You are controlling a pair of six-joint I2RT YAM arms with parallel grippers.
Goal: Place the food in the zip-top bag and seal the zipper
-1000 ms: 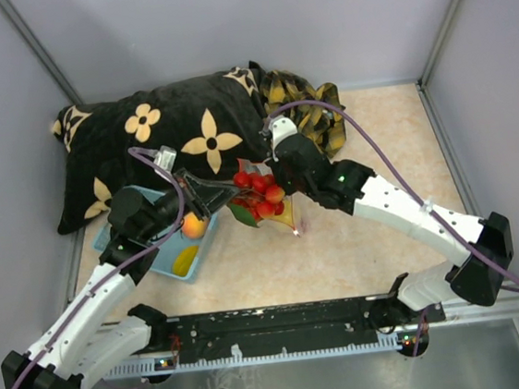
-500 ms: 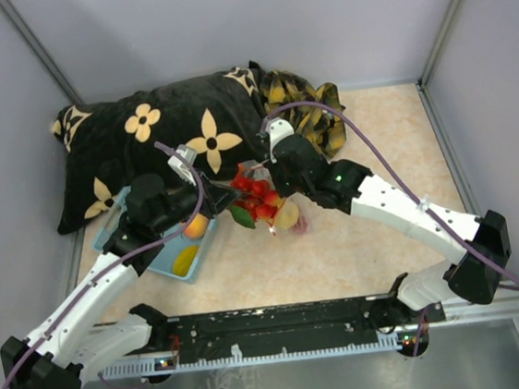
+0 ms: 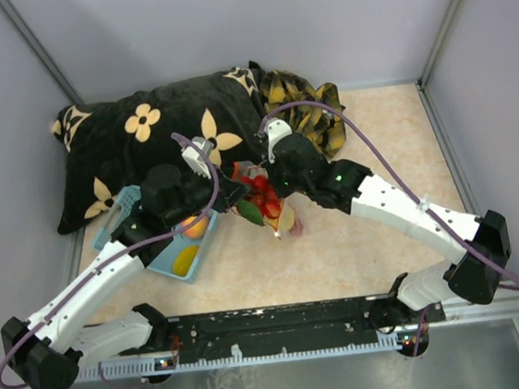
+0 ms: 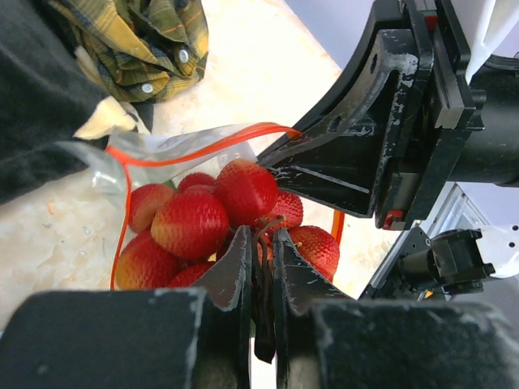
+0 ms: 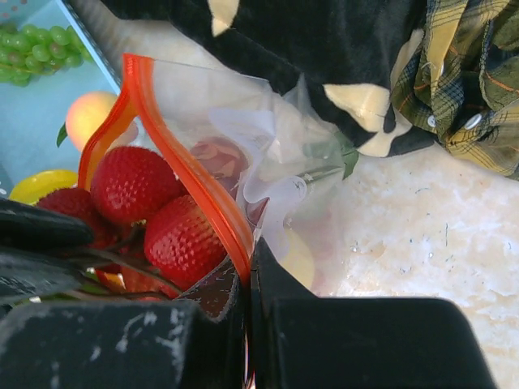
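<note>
left fingers (image 4: pixel 233 271) pinch the berries (image 4: pixel 190 223) by the stem; right fingers (image 5: pixel 280 284) pinch the zipper (image 5: pixel 186 170). hold the mouth wide, push berries deep into the bag (image 5: pixel 268 138), then release.

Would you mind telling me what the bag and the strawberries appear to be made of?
The zip-top bag looks like thin clear plastic film, wrinkled and see-through. The strawberries seem moulded plastic or foam, uniformly dimpled with a dull sheen.

Bright even light, blurred wrist-view foregrounds
</note>
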